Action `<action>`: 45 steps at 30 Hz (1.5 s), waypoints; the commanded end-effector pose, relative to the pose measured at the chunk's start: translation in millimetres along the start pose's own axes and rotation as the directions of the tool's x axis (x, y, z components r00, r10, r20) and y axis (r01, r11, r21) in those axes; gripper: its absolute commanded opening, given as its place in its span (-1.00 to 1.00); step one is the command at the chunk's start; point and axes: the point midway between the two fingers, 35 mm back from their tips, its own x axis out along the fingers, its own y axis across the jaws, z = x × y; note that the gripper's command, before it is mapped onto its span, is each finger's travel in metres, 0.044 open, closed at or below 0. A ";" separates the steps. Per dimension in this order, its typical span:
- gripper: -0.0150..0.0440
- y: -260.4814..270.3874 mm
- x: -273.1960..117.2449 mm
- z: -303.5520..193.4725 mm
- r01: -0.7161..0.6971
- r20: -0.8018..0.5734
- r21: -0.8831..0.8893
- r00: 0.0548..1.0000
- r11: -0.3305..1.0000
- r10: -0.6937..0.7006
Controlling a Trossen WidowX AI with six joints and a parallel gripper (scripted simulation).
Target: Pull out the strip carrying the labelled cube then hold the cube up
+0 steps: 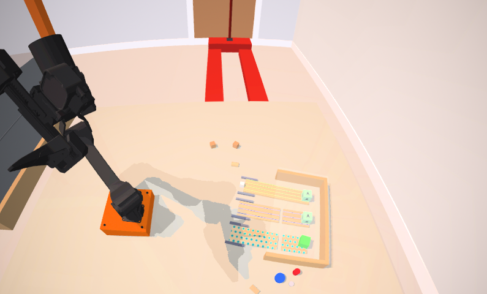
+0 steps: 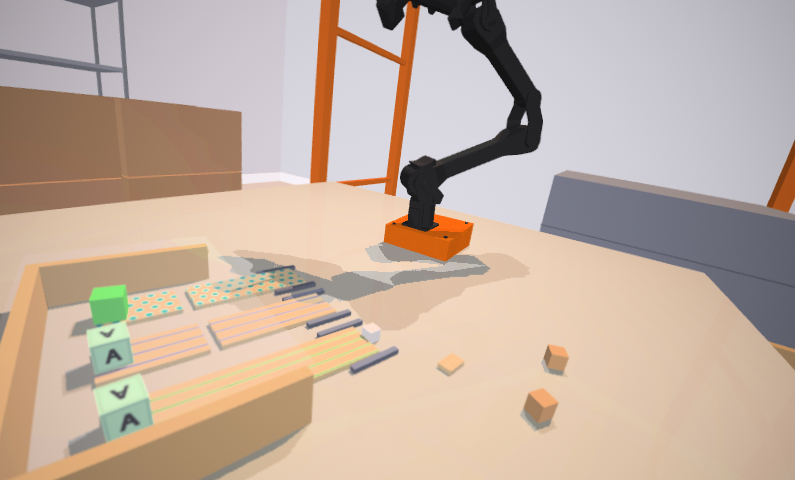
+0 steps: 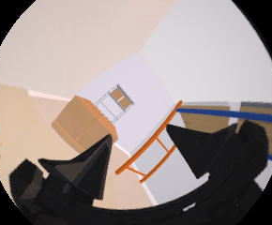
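Three strips (image 1: 273,191) and three green cubes (image 1: 306,195), two of them labelled, are counted. Two orange cubes (image 2: 540,406) are seen on the tabletop (image 2: 597,380).

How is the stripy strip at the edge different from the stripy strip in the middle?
The edge strip is one unbroken piece; the middle strip is split in two with a gap. The edge strip's lines look yellow-green; the middle strip's look purple. The edge strip has a small white block at its outer end; the middle strip has none there. Both are tan, lie flat in the tray, and each carries a pale green cube marked A.
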 end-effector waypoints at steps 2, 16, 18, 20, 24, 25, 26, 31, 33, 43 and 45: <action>0.86 68.4 12.9 38.1 -0.223 0.167 0.104 0.965 0.969 0.203; 0.86 265.6 -75.1 124.3 -0.889 0.512 0.183 0.451 0.420 0.731; 0.86 288.4 -99.9 128.7 -0.940 0.525 0.170 0.341 0.297 0.780; 0.86 309.1 -126.7 130.5 -0.973 0.526 0.158 0.228 0.169 0.819; 0.86 343.8 -184.2 125.5 -0.986 0.495 0.142 -0.003 -0.084 0.869; 0.86 351.0 -198.9 122.5 -0.979 0.481 0.141 -0.060 -0.145 0.875; 0.86 357.6 -213.8 118.7 -0.969 0.463 0.143 -0.117 -0.204 0.879; 0.86 366.0 -235.0 112.0 -0.947 0.433 0.148 -0.196 -0.284 0.880; 0.86 366.0 -235.0 112.0 -0.947 0.433 0.148 -0.196 -0.284 0.880; 0.78 366.4 -235.6 112.9 -0.946 0.427 0.151 -0.199 -0.287 0.882; 0.60 369.8 -240.2 119.5 -0.938 0.382 0.168 -0.223 -0.305 0.897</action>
